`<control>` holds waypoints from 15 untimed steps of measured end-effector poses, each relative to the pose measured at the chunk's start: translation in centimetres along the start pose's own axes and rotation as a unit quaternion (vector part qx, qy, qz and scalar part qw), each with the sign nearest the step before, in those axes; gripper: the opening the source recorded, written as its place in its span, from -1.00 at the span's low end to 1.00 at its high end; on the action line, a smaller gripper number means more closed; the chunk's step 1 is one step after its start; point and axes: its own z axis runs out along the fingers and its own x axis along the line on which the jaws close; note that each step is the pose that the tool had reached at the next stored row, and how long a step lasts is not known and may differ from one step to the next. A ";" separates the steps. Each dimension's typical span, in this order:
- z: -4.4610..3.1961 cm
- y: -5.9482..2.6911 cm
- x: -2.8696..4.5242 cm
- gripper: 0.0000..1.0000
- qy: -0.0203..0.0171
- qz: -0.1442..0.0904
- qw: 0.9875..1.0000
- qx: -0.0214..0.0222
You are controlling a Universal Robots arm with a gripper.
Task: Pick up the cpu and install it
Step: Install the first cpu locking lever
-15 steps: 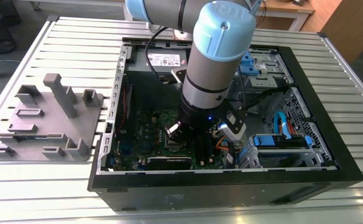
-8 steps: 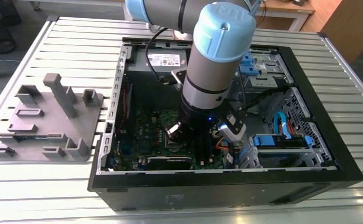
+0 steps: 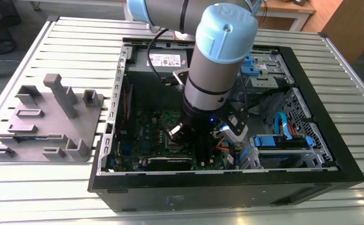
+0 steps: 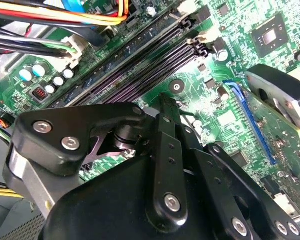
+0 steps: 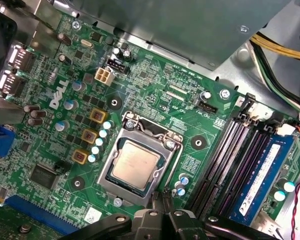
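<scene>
Sitting flat in its socket (image 5: 140,162) on the motherboard (image 5: 155,105), the cpu (image 5: 135,164) shows its silver-grey top square within the metal frame in the first wrist view, so placement looks done and the install step appears to be at or near its end (whether the frame is latched down I cannot tell). By that judgement, what remains calls for a clean vertical clearance with no drag across the chip or the frame. Memory slots (image 5: 230,165) run just beside the socket, with a row of capacitors (image 5: 97,142) on its other side. Gripper (image 5: 162,210): the black fingers look drawn close together, tips nearly meeting, with nothing held; it hangs just beside the socket's near edge, contact not evident. In the exterior view the arm (image 3: 216,65) reaches down into the open computer case (image 3: 331,117), with a grey holder tray (image 3: 44,119) well apart at the exterior view's left
</scene>
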 end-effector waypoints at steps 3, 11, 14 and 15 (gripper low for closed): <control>0.01 -0.06 -0.13 -0.79 0.000 0.000 1.000 0.000; -0.19 -0.09 -0.19 -0.79 0.000 0.000 1.000 0.000; -1.11 -0.11 -0.12 -0.79 0.000 0.000 1.000 0.000; -1.46 -0.11 -0.09 -0.79 0.000 0.000 1.000 0.000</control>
